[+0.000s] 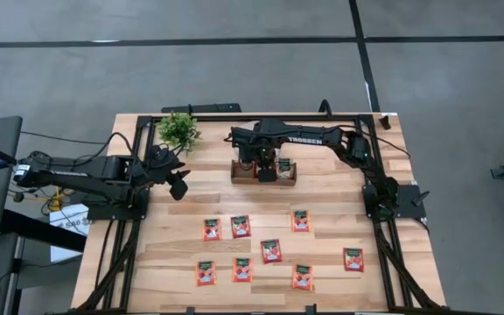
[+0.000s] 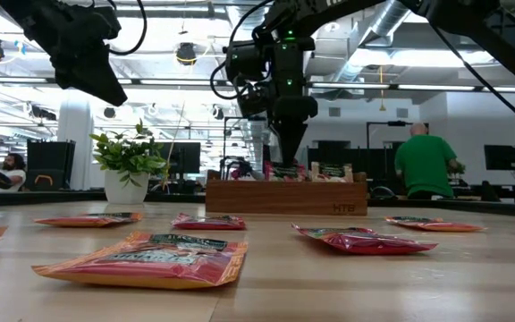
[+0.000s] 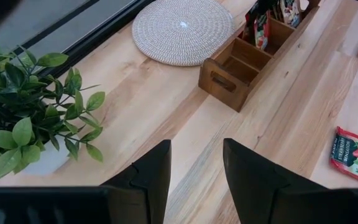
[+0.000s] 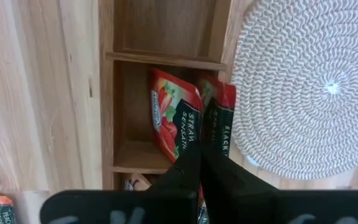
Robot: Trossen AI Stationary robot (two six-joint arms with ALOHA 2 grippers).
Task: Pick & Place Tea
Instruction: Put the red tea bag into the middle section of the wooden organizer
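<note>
Nearest the front edge of the counter (image 1: 173, 262) lie three red-orange tea sachets (image 1: 206, 273) in a row, with a fourth (image 1: 353, 259) closer to the right edge. Behind them sits another loose row of four, the middle one (image 1: 271, 251) a little nearer the front than the rest (all of them lying flat on the wood).

Farther back, toward the left edge, the left hand (image 1: 178, 182) hangs above bare counter with its fingers (image 3: 151, 177) parted and nothing between them.

Beyond that stands the wooden tray (image 1: 262, 172), roughly midway along the counter's width. The right hand (image 4: 201, 163) reaches down into its middle compartment, fingers pressed together on the top edge of a red sachet (image 4: 174, 121) that stands upright there beside a second, dark-labelled one (image 4: 219, 118). The compartment toward the left arm looks empty in the left wrist view.

Just behind the tray lies the round woven disc (image 3: 183, 29), and near the rear left corner stands a small potted plant (image 1: 178, 131). Past the counter, a person (image 2: 425, 162) in a green shirt stands in the room.
</note>
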